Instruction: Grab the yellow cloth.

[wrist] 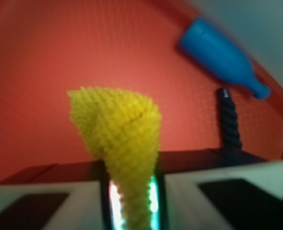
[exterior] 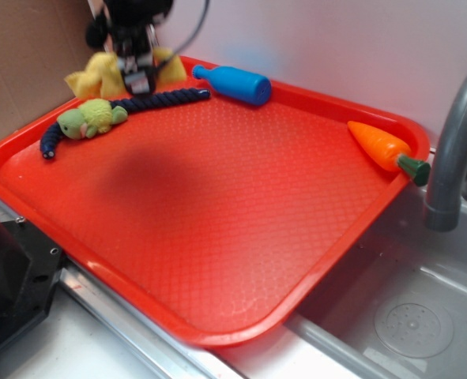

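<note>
- One red tray (exterior: 217,237) carried everything, sitting on the bench (exterior: 83,355) with its right edge overhanging a steel sink (exterior: 407,316).
- The claw (exterior: 138,75) hung over the tray's far left corner, and its fingers (wrist: 107,199) were clamped on the yellow cloth (wrist: 122,139).
- In the wrist view the cloth ran up out of the narrow gap between the two fingers and spread into a rumpled, terry-textured fold above the tray floor.
- From the exterior view the cloth showed as yellow lobes on either side of the claw, at the tray's far rim; whether it touched the tray could not be told.
- A yellow-green plush toy (exterior: 91,118) lay just in front of the claw, its dark-blue rope tail (exterior: 166,99) stretching right toward the blue bottle (exterior: 235,83).
- The blue bottle lay on its side along the far rim, neck pointing toward the claw.
- An orange toy carrot (exterior: 383,146) rested at the tray's far right corner, beside the grey faucet (exterior: 454,150).
</note>
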`<state>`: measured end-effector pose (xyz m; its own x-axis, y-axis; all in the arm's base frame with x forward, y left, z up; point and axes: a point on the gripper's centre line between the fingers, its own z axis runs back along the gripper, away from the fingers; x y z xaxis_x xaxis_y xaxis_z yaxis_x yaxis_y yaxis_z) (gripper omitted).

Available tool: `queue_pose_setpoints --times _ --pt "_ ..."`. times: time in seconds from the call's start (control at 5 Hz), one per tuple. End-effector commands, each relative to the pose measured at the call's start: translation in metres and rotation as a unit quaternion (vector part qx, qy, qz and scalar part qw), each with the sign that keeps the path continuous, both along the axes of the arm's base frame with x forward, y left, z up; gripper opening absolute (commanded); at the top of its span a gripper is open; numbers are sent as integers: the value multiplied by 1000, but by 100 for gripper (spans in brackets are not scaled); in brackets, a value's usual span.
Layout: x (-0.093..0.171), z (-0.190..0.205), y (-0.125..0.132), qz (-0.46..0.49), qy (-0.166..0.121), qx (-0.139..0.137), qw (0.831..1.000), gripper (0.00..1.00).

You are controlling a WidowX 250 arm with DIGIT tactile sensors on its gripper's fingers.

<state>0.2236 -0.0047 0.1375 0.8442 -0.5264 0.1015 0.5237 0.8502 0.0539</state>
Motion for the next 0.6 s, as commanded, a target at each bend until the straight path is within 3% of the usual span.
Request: queue_pose_setpoints --times 0.0,0.2,0.4 --pt "-8 60 -56 100 77 -78 989 0" --pt "-17 57 -70 95 47 -101 989 0" --pt "-10 52 -67 70 21 -72 995 0"
